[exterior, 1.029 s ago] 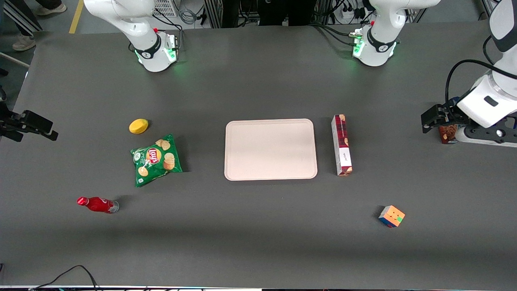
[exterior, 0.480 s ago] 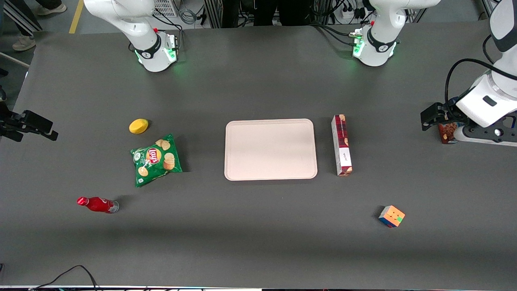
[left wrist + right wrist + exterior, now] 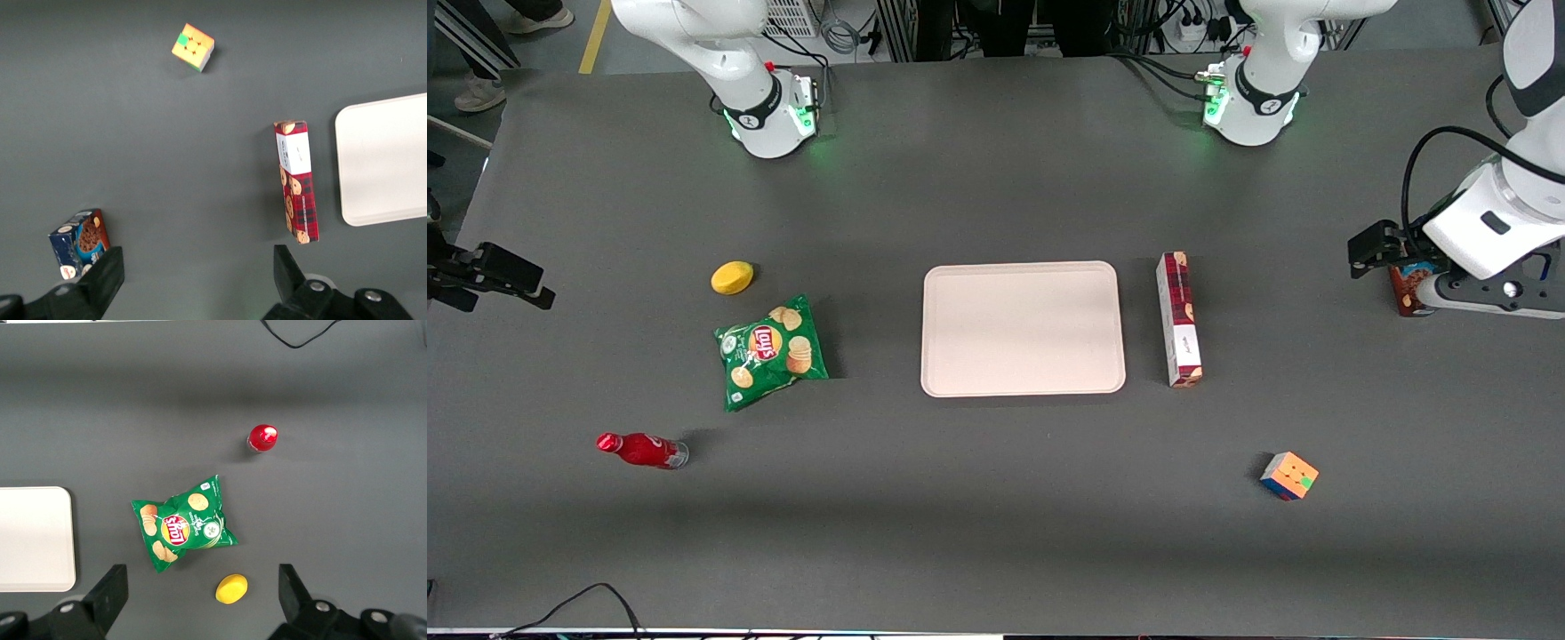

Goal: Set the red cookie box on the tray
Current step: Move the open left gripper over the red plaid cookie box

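The working left arm reaches in over the working arm's end of the dark grey tabletop (image 3: 996, 533), its white forearm angled down and its wrist turned so the gripper (image 3: 1371, 251) hangs above the table close to that end edge, roughly midway between the edge nearest the front camera and the edge where the arm bases stand. The gripper's two black fingers (image 3: 107, 277) are spread wide apart, released, with nothing between them and nothing touching them (the wrist camera shows only bare table in the gap). Just beside the gripper stands a short dark-blue cookie box (image 3: 1405, 289) with a cookie picture on its side, partly hidden under the wrist in the front view; in the wrist view the same blue box (image 3: 79, 243) lies close to one fingertip but apart from it.

The long, narrow dark-red plaid cookie box (image 3: 1179, 320) with a white label panel lies flat on the table, well apart from the gripper toward the table's middle. It sits just beside the short side of the large pale beige rectangular tray (image 3: 1023, 327), parallel to that side and not touching it; a strip of table shows between them. The wrist view shows the same red box (image 3: 297, 180) and the tray's rounded corner (image 3: 347, 213).

A multicoloured puzzle cube (image 3: 1288, 476) rests nearer the front camera than the red box, toward the table's near edge.
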Controlling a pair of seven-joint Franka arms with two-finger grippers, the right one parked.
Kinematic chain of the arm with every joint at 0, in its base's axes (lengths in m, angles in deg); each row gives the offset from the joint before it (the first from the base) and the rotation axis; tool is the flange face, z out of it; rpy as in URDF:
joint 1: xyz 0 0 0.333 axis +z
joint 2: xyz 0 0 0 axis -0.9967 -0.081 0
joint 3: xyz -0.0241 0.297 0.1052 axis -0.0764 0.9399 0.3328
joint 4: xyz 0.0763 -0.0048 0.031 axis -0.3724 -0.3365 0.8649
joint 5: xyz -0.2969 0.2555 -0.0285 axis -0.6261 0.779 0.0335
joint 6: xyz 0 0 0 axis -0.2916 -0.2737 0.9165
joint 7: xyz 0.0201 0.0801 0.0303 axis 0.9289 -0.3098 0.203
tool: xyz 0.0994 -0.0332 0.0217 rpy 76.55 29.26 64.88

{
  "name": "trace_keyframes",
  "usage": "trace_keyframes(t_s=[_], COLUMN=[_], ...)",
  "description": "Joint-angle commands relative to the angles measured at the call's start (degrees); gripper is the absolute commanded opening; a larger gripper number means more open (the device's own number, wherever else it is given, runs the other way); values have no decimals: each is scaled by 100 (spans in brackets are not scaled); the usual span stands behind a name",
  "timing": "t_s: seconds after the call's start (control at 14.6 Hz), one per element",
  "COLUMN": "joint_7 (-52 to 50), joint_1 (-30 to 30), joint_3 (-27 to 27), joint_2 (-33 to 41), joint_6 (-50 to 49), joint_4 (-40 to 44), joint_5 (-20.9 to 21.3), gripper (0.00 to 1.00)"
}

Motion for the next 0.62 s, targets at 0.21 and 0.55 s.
trace_keyframes(t_s=[0.21, 0.55], joint_7=[-469, -643], joint_1=[-89, -98], joint_3=[-48, -215], joint_2=[-6, 415], joint_6=[22, 1181], joint_4=[-496, -1884], joint_5=[-264, -290], gripper=[100, 100])
